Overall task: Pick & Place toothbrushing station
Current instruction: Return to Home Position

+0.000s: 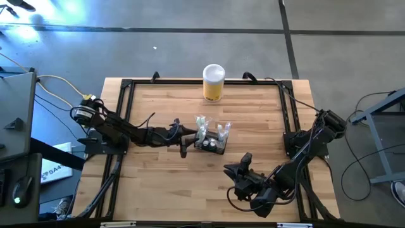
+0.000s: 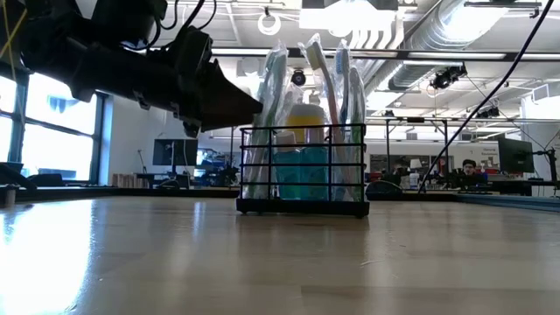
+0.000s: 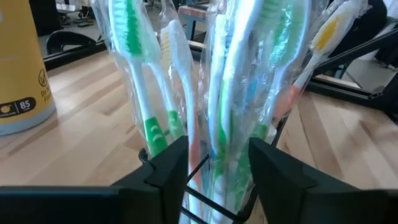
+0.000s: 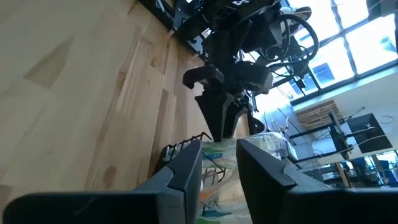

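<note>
Since toothbrushes (image 1: 212,128) stand upright in it, toothbrushing station (image 1: 210,145) at counter (image 1: 158,107) centre reads loaded | left end effector (image 1: 187,139) beside its wall, fingers (image 3: 169,167) spread, empty, free to retreat | right end effector (image 1: 235,166) idle near front, spread, empty

The high view looks down at a slant from well above, taking in the whole table (image 1: 164,183) and both arms. The low view sits at tabletop height at the edge opposite the yellow cylinder (image 1: 214,82), facing level across the wood into the room, with the wire-mesh caddy (image 2: 302,171) close at centre. The left wrist view looks past the left gripper (image 3: 217,149) from right against the caddy. The right wrist view looks past the right gripper (image 4: 219,149), tilted, from farther off. All 4 views share the caddy.
</note>
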You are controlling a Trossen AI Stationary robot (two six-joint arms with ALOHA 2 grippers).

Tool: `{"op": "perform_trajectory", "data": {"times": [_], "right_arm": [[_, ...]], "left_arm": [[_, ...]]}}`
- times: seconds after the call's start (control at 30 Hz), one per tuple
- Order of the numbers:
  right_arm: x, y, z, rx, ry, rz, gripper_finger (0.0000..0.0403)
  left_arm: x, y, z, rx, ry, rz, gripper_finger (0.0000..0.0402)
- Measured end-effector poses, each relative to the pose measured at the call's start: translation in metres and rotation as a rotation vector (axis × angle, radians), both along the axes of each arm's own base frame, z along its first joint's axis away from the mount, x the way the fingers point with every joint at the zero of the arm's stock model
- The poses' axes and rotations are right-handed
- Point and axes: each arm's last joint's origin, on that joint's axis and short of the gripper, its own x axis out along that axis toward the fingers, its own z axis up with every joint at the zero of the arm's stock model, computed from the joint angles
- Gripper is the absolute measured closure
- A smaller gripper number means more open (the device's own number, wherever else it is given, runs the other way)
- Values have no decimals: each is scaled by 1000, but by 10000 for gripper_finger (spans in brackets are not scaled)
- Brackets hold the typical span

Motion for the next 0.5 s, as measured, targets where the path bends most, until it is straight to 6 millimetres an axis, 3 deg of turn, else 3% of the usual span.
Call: {"op": "perform_trajectory", "data": {"times": [0.23,0.5], "right_arm": [[0,0,0,-5,5,0,309],[-1,0,-1,-8,9,1,309]], "left_arm": [[-2,0,5,0,-2,-1,188],[-9,1,18,87,25,-14,184]]}}
